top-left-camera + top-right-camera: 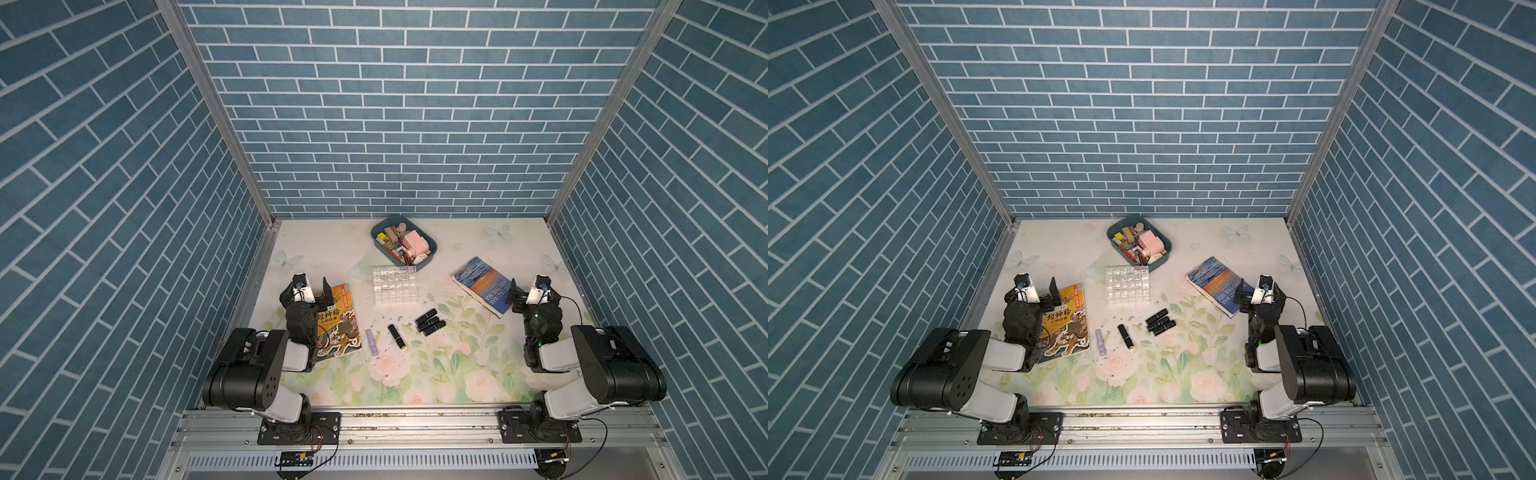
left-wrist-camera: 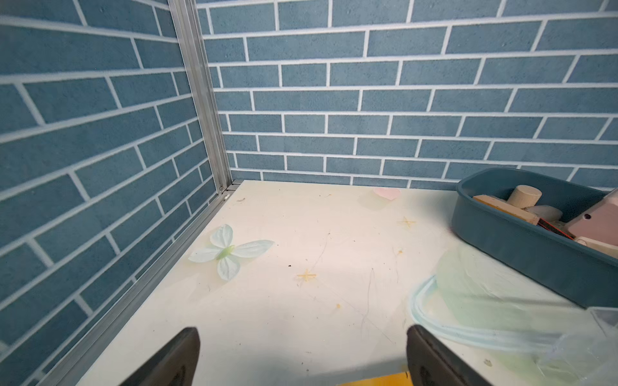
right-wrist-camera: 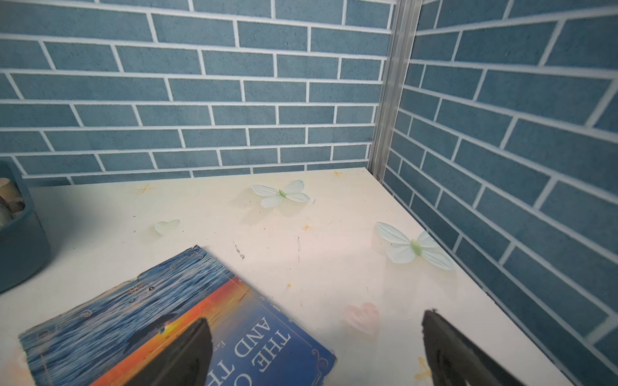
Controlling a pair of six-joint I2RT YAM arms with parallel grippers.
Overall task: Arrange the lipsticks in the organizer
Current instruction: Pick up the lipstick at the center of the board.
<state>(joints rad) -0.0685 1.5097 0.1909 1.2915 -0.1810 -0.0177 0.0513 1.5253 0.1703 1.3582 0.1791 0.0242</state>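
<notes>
In both top views the clear gridded organizer (image 1: 394,286) (image 1: 1127,284) stands mid-table. Nearer the front lie the lipsticks: three short black tubes (image 1: 430,321) (image 1: 1160,321) bunched side by side, a black one with a gold end (image 1: 397,336) (image 1: 1126,336), and a slim lilac one (image 1: 373,343) (image 1: 1101,343). My left gripper (image 1: 323,296) (image 2: 301,334) hovers open and empty over the far edge of a yellow book, left of the organizer. Out on the right my right gripper (image 1: 516,294) (image 3: 316,317) is open and empty above a blue book's corner. Neither wrist view shows any lipstick.
A blue-grey tray (image 1: 432,249) (image 2: 535,254) of odds and ends sits just behind the organizer. The yellow book (image 1: 338,328) lies by the left arm and the blue book (image 1: 484,284) (image 3: 133,317) by the right arm. Brick-patterned walls close in three sides.
</notes>
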